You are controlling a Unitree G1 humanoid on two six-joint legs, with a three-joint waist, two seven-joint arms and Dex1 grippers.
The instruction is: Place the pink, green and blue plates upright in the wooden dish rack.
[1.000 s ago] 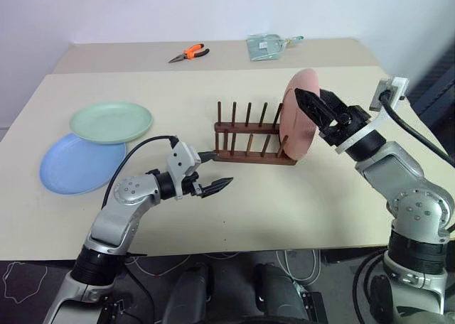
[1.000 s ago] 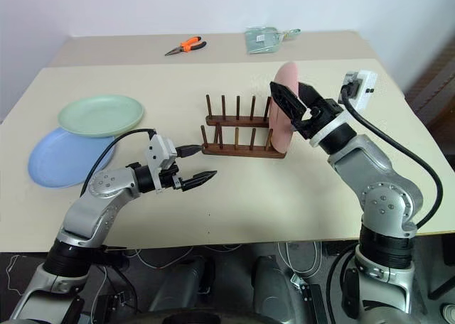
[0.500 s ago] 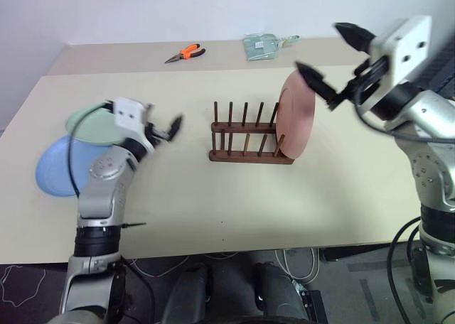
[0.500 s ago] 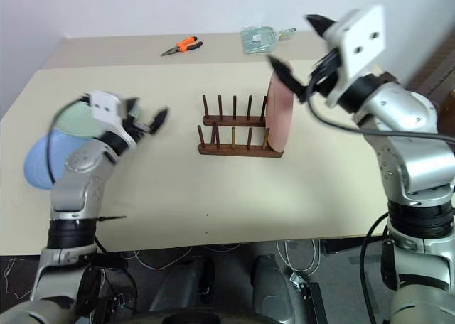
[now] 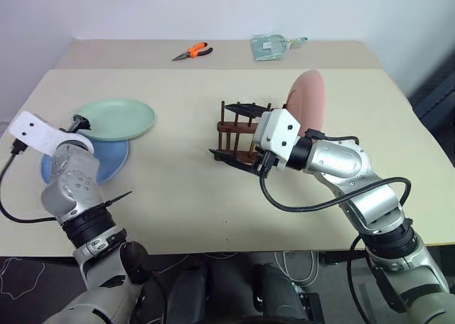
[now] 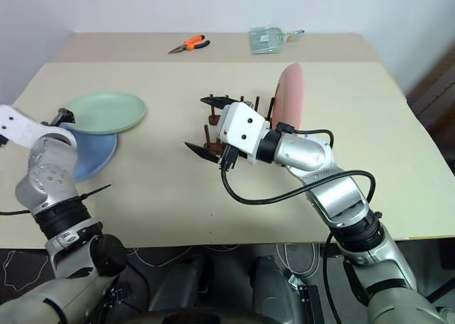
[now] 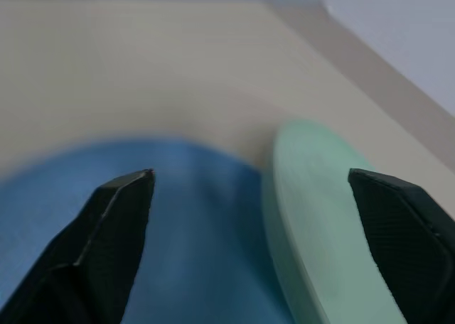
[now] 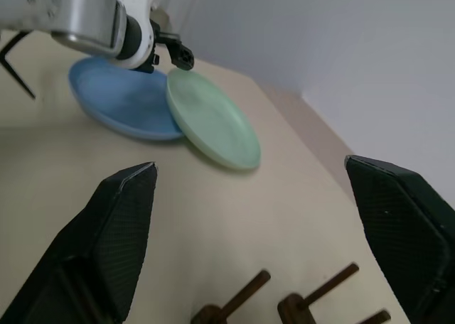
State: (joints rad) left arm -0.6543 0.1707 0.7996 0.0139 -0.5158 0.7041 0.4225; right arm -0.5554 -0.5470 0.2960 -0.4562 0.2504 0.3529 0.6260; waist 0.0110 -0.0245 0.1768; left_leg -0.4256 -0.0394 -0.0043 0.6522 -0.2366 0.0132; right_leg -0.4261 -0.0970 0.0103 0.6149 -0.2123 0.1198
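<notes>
The salmon-pink round plate [image 5: 307,104] stands upright on its edge at the right end of the small dark-brown wooden dish rack [image 5: 234,128], near the middle of the pale beige counter [image 5: 185,189]. The right claw [image 5: 237,133] hangs just in front of the rack's left part with its two black fingers spread wide apart — released, nothing between them.

Well to the left, the pale mint-green round plate [image 5: 117,118] lies flat, its near edge overlapping the light-blue round plate [image 5: 106,160] that lies flat under and in front of it. The left claw [image 7: 252,217] is at these two plates; in the left wrist view its black fingers [image 7: 117,217] stand far apart, released, framing the blue plate and the green plate's rim.

At the far side of the counter lie orange-handled pliers [image 5: 192,52] and — further right — a small clear packet [image 5: 269,45].
</notes>
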